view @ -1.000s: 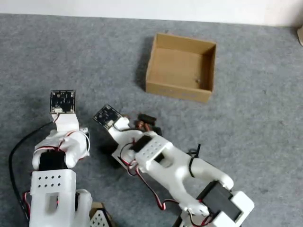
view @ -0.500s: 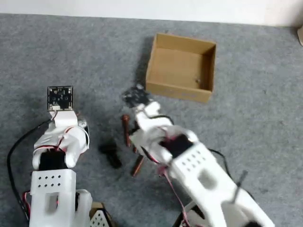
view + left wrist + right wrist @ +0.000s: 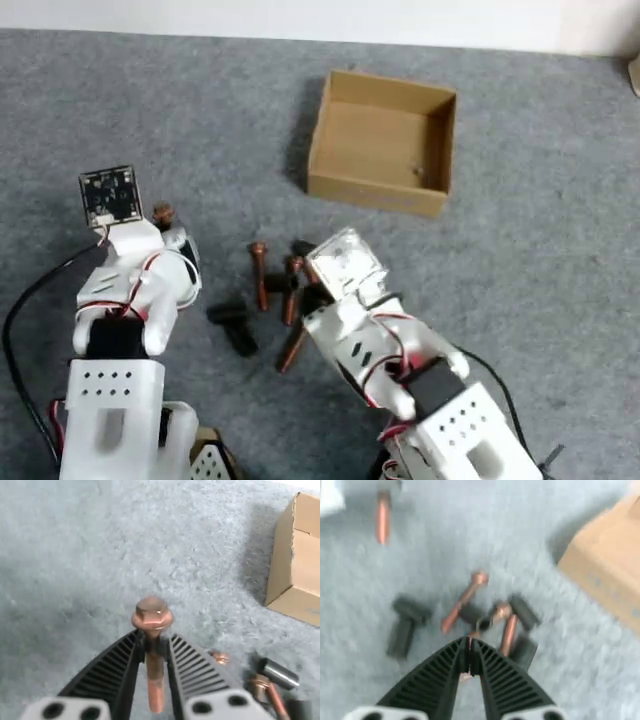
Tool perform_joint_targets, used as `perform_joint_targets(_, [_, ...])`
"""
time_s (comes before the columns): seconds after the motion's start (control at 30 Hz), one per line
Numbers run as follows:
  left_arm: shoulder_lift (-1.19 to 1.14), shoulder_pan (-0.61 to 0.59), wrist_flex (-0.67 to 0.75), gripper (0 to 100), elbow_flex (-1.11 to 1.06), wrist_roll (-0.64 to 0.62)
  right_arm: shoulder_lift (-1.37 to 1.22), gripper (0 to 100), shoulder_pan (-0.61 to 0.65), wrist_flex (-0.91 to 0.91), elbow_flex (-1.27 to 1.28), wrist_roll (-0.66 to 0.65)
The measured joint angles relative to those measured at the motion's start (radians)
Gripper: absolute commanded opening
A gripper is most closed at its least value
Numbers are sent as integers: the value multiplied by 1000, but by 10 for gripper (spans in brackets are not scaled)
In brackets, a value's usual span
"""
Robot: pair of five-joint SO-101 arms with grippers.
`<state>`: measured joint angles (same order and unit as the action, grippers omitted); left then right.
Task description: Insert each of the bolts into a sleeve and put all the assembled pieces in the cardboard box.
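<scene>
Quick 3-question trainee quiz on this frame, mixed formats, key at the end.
1. True or false: the left gripper is shut on a bolt.
2. Fill in: the cardboard box's top is ___.
3. The loose black sleeves lie: A) in the box; B) on the carpet; C) in the left gripper.
Key: 1 true; 2 open; 3 B.

Bolts and sleeves lie before the cardboard box.
</scene>
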<state>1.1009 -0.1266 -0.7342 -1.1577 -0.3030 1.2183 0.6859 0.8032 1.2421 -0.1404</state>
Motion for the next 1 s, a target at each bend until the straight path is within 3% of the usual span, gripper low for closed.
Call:
perform_joint_targets(0.13, [0,5,-5,5,-23,-20,-215,7,-8,0,-11,-75])
perform_joint_targets(0.27, [0,5,-6,5,-71,-2,-516,21,-14,3,-196,-75])
perform_joint_targets(0.47, [0,5,-6,5,-124,-2,-898,188,-14,127,-555,-75])
perform_joint_targets(1.0, [0,-77,68,5,-158,0,-1341,180,20,555,-1151,-399])
